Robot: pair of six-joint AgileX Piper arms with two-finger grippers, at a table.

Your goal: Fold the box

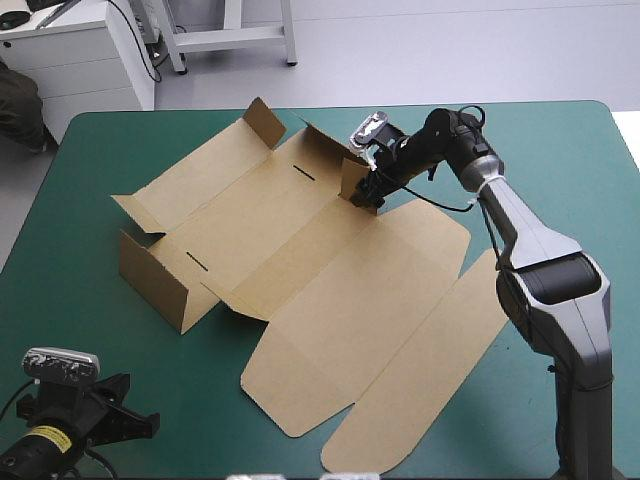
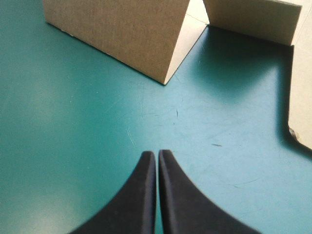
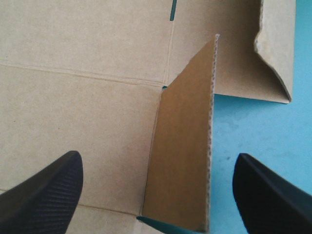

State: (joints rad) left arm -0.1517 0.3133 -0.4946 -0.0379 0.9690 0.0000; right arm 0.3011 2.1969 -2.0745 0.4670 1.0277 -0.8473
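The desk (image 1: pixel 70 260) carried a teal-green cover (image 2: pixel 73 122), rounded at its far corners and marked by faint scratches and dark specks.

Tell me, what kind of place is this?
Probably a robotics lab or test bench: a robot arm reaches over a teal-green table, its open gripper around a raised flap of a partly folded brown box.

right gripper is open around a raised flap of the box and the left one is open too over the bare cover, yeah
Not quite: the left gripper is shut over the bare teal-green cover, as the left wrist view shows. The right gripper is indeed open around a raised flap of the box.
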